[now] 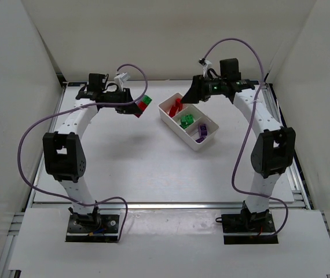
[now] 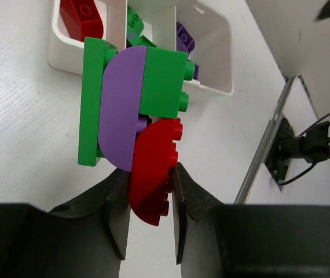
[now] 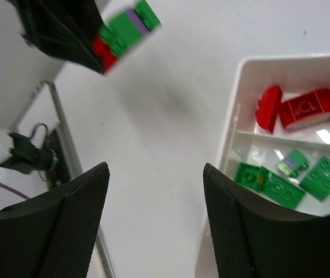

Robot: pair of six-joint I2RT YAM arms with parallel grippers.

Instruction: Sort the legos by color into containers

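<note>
Red, green and purple legos (image 2: pixel 133 116) in 1 clump, pinched by left gripper (image 2: pixel 149 191); right gripper (image 3: pixel 156 191) gaping by tray (image 3: pixel 233 116). Mid-sort; next, pull apart with both.

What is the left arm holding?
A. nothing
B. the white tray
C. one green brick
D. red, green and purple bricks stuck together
D: the left fingers pinch the red end of a clump of joined green, purple and red bricks.
</note>
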